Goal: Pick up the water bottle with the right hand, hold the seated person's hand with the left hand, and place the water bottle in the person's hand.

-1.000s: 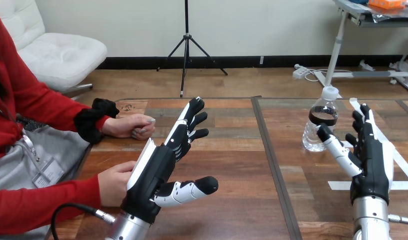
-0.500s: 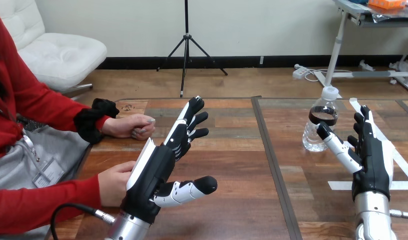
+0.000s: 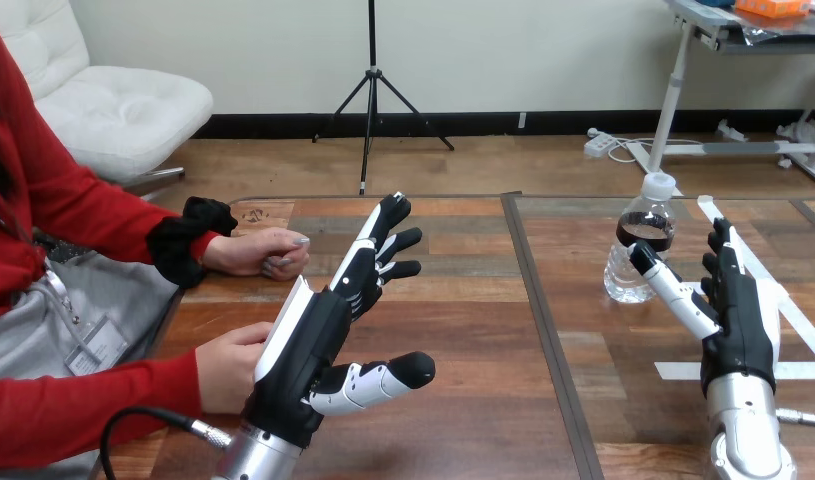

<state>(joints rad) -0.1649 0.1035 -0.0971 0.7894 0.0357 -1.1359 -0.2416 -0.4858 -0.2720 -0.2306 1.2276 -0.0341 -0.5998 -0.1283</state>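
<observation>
The right hand (image 3: 738,320) is spread wide and grips nothing. The upright water bottle (image 3: 643,235) stands just ahead of its thumb tip; I cannot tell whether they touch. The left hand (image 3: 313,350) is open too, fingers straight, and the person's nearer hand (image 3: 223,365) lies just beside its back.

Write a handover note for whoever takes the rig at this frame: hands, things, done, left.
Left robot hand: open, fingers straight, beside the person's nearer hand, not holding it.
Right robot hand: open, right of the water bottle, thumb near it; no grasp.
Bottle upright on the table. Person's farther hand rests curled on the table.
Done: nothing. Left: grasp bottle, hold hand, place bottle.
</observation>
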